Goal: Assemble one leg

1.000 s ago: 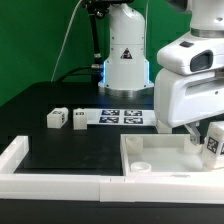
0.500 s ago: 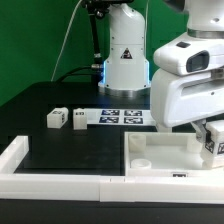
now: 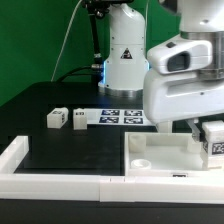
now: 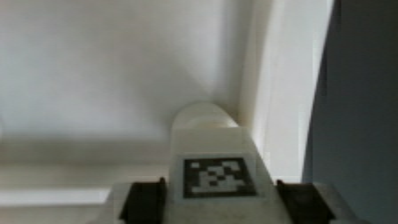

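The hand (image 4: 222, 198) clasps the leg (image 4: 215, 150) — long axis upright.

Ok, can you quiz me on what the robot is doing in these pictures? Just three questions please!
1. True or false: the hand is open and empty.
2. In the exterior view, on which side of the marker board do the two loose legs lie? A: its left. B: its right. C: on top of it.
3. Fill in the gap: the held leg has a black-and-white square ____ on its face.

Key: 1 false, the hand is shut on a leg. 2 A. 3 tag.
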Robot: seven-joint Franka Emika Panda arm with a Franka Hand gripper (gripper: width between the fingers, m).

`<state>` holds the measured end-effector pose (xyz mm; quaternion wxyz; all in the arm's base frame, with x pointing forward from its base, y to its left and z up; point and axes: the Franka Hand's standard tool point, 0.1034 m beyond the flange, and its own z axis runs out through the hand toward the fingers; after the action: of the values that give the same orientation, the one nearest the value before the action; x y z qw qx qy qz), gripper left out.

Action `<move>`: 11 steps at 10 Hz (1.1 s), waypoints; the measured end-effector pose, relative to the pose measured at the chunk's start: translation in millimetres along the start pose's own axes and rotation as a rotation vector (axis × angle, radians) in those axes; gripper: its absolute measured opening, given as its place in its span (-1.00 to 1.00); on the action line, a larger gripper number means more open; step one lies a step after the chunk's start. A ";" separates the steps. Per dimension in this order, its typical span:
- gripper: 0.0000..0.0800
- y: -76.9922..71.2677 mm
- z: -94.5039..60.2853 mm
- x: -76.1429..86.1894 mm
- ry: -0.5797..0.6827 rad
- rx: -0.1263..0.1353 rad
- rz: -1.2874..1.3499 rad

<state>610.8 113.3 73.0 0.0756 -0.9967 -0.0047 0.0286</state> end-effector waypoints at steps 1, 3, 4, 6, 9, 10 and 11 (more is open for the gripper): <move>-0.26 -0.8 1.2 -3.6 0.021 0.015 0.158; -0.26 -3.7 2.8 -5.9 0.042 0.055 0.471; -0.26 -7.4 4.4 -6.5 0.042 0.069 0.620; -0.26 -16.4 7.5 -6.5 0.036 0.090 0.899; -0.07 -19.1 7.9 -5.9 0.031 0.098 1.006; 0.26 -19.1 8.0 -6.0 0.032 0.097 0.967; 0.55 -19.0 8.0 -5.9 0.032 0.097 0.966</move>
<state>604.3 133.3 68.3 0.1001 -0.8805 0.4612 0.0452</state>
